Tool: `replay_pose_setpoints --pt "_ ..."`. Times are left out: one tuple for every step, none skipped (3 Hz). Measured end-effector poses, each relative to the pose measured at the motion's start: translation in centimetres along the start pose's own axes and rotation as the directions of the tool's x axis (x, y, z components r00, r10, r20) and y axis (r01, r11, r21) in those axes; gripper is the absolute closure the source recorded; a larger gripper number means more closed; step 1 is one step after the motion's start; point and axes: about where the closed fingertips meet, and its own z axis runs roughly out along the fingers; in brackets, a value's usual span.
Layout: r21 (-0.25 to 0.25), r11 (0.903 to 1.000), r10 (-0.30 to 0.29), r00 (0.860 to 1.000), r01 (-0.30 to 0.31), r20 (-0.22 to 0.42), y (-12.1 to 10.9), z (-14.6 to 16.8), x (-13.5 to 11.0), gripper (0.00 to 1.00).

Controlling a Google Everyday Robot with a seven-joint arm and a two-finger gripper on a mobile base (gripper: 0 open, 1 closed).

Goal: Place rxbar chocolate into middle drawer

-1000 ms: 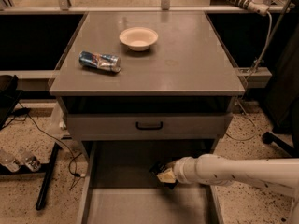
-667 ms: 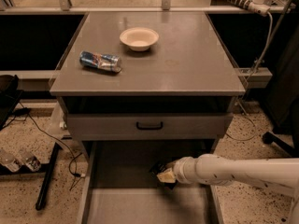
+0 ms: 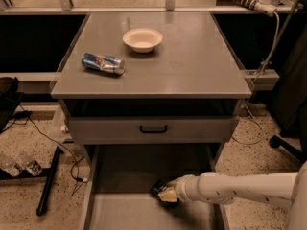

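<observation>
The middle drawer is pulled out under the table, showing a plain grey floor and thin side walls. My white arm reaches in from the right. My gripper is low inside the drawer, near its middle-right, close above the floor. It is shut on the rxbar chocolate, a small dark flat piece sticking out to the left of the gripper's tip.
A grey drawer front with a black handle sits closed above the open drawer. On the tabletop lie a crushed blue-silver can and a white bowl. Cables and a black stand leg lie on the floor at left.
My gripper has moved lower and slightly left inside the open drawer, toward its front. The can, the bowl and the drawers have not moved.
</observation>
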Motion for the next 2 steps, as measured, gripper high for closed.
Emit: replay_pose_setpoints --pt "0.013 0.9999 0.009 1.0 -0.01 0.006 0.72 1.17 1.71 1.0" --pt "0.018 0.9998 0.01 1.0 -0.01 0.009 0.62 1.2 1.63 0.81"
